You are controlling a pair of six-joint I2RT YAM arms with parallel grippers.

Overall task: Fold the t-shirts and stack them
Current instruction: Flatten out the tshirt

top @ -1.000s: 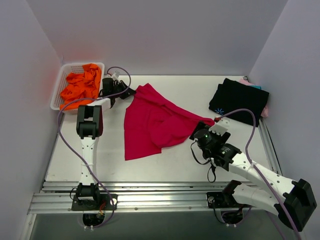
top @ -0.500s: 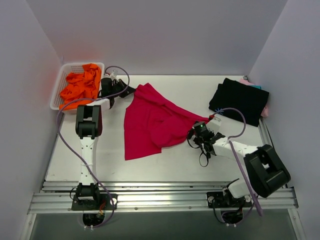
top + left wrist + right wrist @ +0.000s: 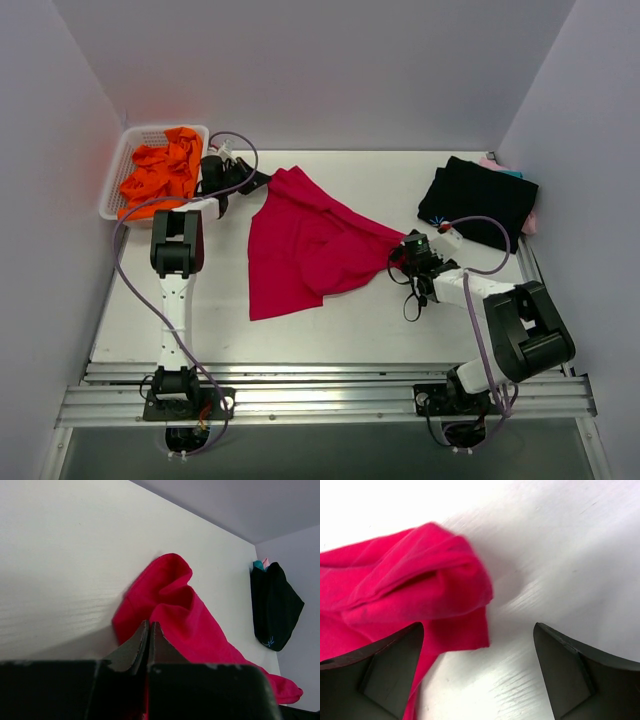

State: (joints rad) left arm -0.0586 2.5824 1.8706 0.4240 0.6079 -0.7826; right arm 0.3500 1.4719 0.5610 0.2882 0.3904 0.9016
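A crimson-red t-shirt (image 3: pixel 305 250) lies rumpled in the middle of the table. My left gripper (image 3: pixel 258 184) is at its far left corner, and in the left wrist view its jaws (image 3: pixel 149 625) are pressed together with the red cloth (image 3: pixel 175 600) pinched at their tips. My right gripper (image 3: pixel 405 254) is low at the shirt's right corner. It is open there (image 3: pixel 479 630), with one finger over the cloth (image 3: pixel 420 585) and the other over bare table. A folded black t-shirt (image 3: pixel 478 200) lies back right on pink (image 3: pixel 530 222) and teal (image 3: pixel 511 174) ones.
A white basket (image 3: pixel 114 186) holding orange cloth (image 3: pixel 160 170) stands at the back left corner. Purple cables loop off both arms. Grey walls close in the table on three sides, and a metal rail (image 3: pixel 300 400) runs along the near edge.
The right arm has folded in and its gripper has shifted a little back and right along the shirt's right corner, its jaws narrowing slightly. The left arm has not moved.
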